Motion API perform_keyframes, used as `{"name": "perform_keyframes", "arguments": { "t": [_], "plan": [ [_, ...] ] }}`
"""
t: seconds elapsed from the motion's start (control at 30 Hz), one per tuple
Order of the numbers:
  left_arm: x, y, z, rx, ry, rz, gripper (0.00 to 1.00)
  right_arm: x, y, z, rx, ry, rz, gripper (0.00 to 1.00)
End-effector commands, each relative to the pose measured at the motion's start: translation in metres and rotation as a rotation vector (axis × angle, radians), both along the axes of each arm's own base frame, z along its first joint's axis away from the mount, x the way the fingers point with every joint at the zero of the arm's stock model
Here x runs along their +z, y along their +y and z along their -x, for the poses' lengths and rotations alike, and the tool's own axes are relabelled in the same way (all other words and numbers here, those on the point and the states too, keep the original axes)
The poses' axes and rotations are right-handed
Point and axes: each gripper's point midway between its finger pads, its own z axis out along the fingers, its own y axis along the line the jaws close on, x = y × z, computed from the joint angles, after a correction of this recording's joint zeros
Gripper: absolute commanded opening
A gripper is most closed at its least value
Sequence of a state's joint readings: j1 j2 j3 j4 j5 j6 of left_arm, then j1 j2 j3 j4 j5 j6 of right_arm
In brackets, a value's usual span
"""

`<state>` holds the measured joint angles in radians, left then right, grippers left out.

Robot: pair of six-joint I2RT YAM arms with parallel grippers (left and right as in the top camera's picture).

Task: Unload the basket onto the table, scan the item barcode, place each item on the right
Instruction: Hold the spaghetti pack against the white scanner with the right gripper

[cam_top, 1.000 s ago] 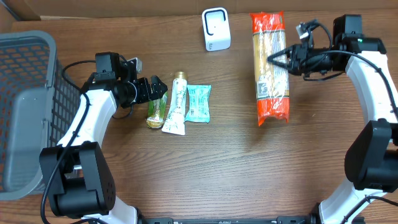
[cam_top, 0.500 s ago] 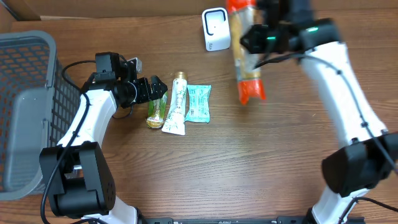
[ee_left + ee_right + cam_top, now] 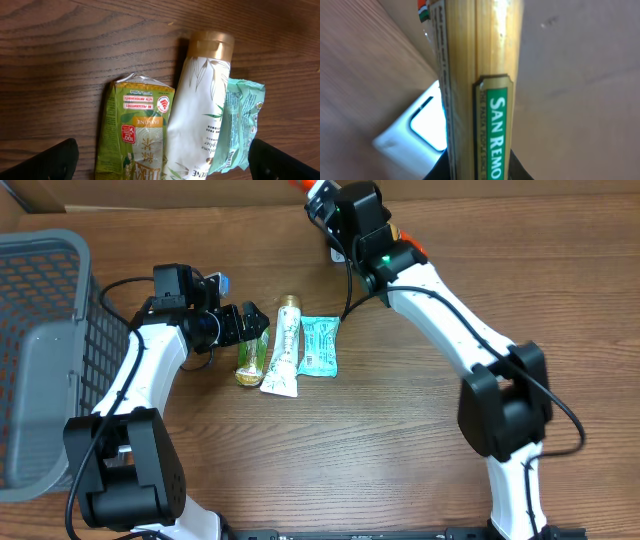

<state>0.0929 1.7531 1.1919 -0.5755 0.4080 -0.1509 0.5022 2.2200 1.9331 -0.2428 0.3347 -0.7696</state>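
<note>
Overhead: the right end effector (image 3: 328,200) reaches to the far edge of the worktop (image 3: 400,430), clamped narrow on the spaghetti packet (image 3: 301,185); the packet's orange ends show on either side of it. The left end effector (image 3: 250,323) hangs spread wide over a green packet (image 3: 248,362).

Left wrist: between the wide fingers lie the green packet, a white tube (image 3: 200,110) touching it, and a teal pouch (image 3: 242,125) against the tube.

Right wrist: the spaghetti packet rises straight out of the grip, with the white scanner (image 3: 427,125) just behind it.
</note>
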Motion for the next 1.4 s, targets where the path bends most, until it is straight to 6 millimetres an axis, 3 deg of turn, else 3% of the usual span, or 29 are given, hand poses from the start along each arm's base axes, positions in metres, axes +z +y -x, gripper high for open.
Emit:
{"name": "perform_keyframes", "arguments": {
  "t": [0.0,0.23,0.53,1.13,1.37],
  "plan": [
    [0.004,0.002,-0.004,-0.003,-0.016,-0.004,1.0,0.048,0.001,-0.02,0.066,-0.211,0.154,0.04],
    [0.004,0.002,-0.004,-0.003,-0.016,-0.004,0.99,0.023,0.034,-0.031,0.242,-0.287,0.225,0.04],
    [0.004,0.002,-0.004,-0.002,-0.016,-0.005,0.99,0.032,0.06,-0.024,0.372,-0.332,0.144,0.04],
    [0.004,0.002,-0.004,-0.003,-0.016,-0.004,1.0,0.001,0.062,-0.032,0.368,-0.306,0.119,0.04],
    [0.004,0.002,-0.004,-0.002,-0.016,-0.005,1.0,0.003,0.056,-0.037,0.351,-0.333,0.166,0.04]
  ]
}}
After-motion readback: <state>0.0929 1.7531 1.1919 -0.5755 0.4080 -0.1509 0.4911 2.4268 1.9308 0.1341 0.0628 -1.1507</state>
